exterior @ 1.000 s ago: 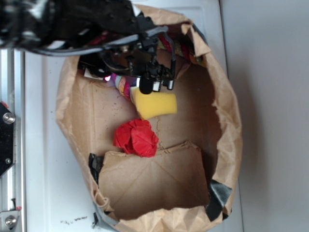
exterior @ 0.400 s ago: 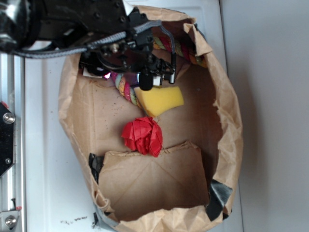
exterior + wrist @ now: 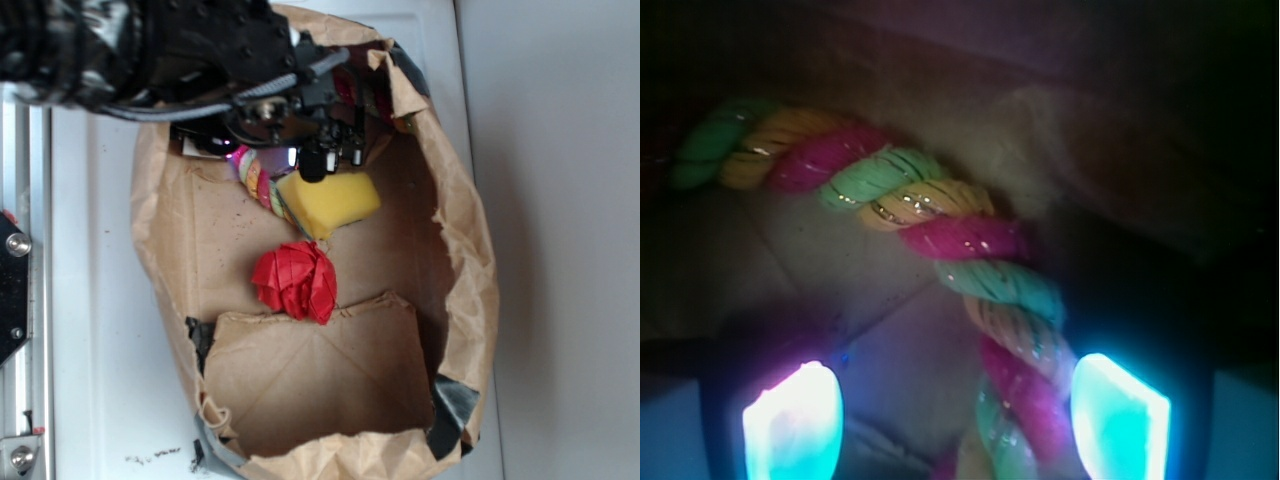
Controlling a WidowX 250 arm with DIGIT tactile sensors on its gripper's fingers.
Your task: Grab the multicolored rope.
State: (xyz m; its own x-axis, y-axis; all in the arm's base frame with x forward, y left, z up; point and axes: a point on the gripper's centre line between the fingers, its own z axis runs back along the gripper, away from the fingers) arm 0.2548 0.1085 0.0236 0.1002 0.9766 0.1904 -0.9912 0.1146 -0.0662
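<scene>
Here your fingers (image 3: 955, 415) stand wide, straddling the thick twisted red, yellow and green cotton rope (image 3: 970, 240) arcing toward twelve o'clock inside the brown paper bag (image 3: 470, 250). It looks soft and light; pinch the strand nearest five o'clock.

You've got a yellow sponge (image 3: 330, 203) sitting right below the tool, with a crumpled red cloth ball (image 3: 295, 282) just past it. Both lie in a torn brown paper bag (image 3: 455, 250) on the white counter (image 3: 90, 330), black tape (image 3: 455, 408) on its corners.
</scene>
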